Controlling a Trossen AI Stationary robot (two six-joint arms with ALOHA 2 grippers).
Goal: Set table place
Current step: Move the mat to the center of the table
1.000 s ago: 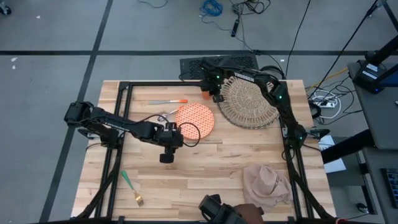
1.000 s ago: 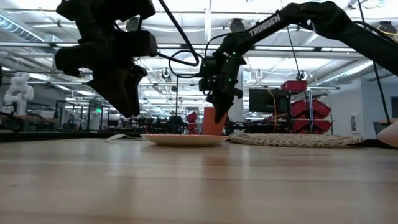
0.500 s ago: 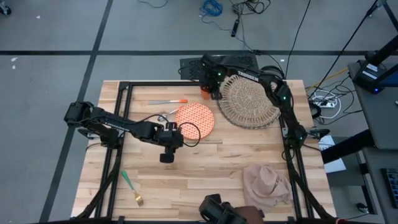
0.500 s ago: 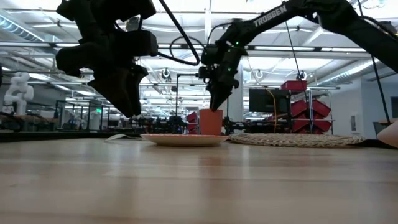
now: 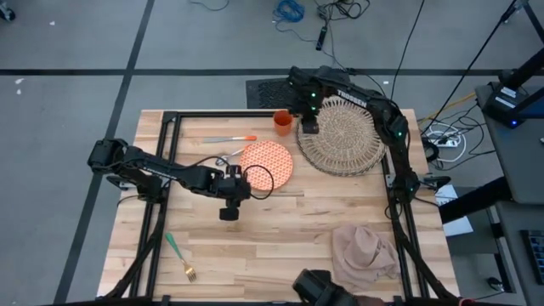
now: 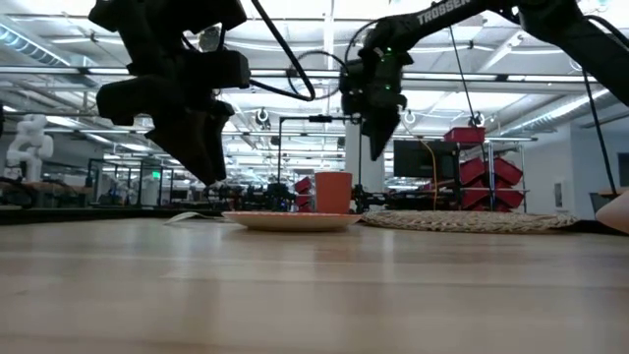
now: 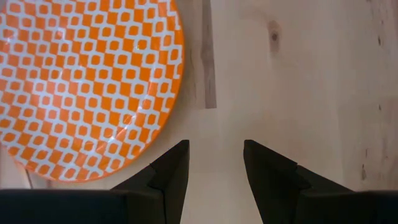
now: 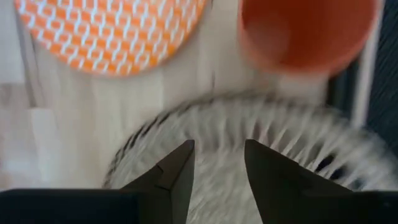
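Note:
The orange cup (image 5: pixel 282 121) (image 8: pixel 308 34) stands upright on its base on the table (image 5: pixel 280 238), near the far edge. To its right the woven placemat (image 5: pixel 344 138) lies flat. My right gripper (image 5: pixel 310 119) (image 8: pixel 219 162) hangs open and empty above the placemat's left edge, higher than the cup (image 6: pixel 334 193). The orange-patterned plate (image 5: pixel 266 164) (image 7: pixel 87 81) lies flat mid-table. My left gripper (image 5: pixel 228 212) (image 7: pixel 216 162) hangs open over bare wood just near of the plate.
Orange-handled cutlery (image 5: pixel 229 139) lies left of the cup. A green-handled fork (image 5: pixel 180 257) lies at the near left and a beige napkin (image 5: pixel 365 252) at the near right. Black frame rails (image 5: pixel 170 170) run along both sides. A person (image 5: pixel 319 289) shows at the near edge.
My right gripper has let go of the cup, risen and moved toward the table's right edge, from over the cup to over the placemat's left edge. The cup now stands alone on the table.

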